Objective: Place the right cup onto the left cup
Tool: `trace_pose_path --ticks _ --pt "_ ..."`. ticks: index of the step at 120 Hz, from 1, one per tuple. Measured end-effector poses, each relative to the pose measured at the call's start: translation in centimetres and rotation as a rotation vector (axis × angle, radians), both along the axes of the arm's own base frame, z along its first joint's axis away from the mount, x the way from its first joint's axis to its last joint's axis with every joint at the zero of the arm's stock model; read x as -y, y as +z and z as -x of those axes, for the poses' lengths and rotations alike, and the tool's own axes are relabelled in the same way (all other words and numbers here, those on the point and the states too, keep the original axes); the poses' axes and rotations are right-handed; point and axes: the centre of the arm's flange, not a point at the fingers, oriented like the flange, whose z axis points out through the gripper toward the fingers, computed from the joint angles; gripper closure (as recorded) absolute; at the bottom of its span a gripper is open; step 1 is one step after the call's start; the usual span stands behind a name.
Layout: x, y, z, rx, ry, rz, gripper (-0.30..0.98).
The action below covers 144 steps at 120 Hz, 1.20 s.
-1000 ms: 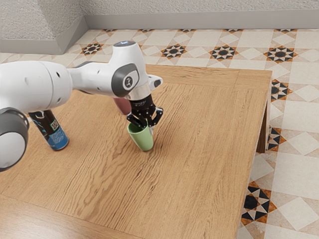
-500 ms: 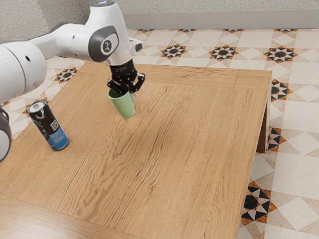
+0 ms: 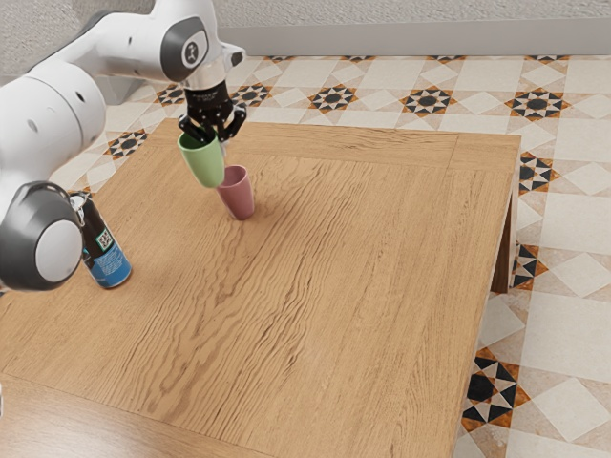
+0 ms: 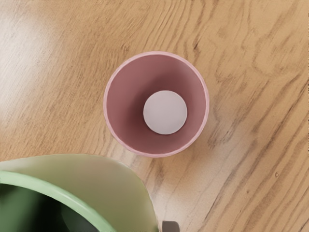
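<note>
Green cup (image 3: 202,164) in the grip: from the exterior view's left, a drink can (image 3: 111,269) stands on the tabletop (image 3: 353,286), lower than the fingers (image 3: 234,120); next, the cup hangs aloft, its wall held between both fingers; then a pink cup (image 3: 239,196) stands mouth up, below the fingers and toward the exterior view's right.

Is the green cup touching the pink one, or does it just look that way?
Apart. The wrist view shows a strip of bare table between the green cup and the pink cup.
</note>
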Motion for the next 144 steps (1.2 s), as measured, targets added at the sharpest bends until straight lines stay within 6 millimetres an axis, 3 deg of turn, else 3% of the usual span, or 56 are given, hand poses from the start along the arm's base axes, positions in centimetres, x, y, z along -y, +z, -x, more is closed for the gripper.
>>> trace_pose_path --ticks 25,66,101,144 --pt "0.8 -0.5 -2.9 0.016 -0.034 0.005 0.78" --pt "-1.3 -0.9 -5.2 0.035 -0.030 -0.004 0.78" --pt "-1.7 -3.0 -5.5 -0.012 -0.036 0.000 0.78" --pt "-0.8 -3.4 -5.5 -0.026 -0.060 0.018 0.78"
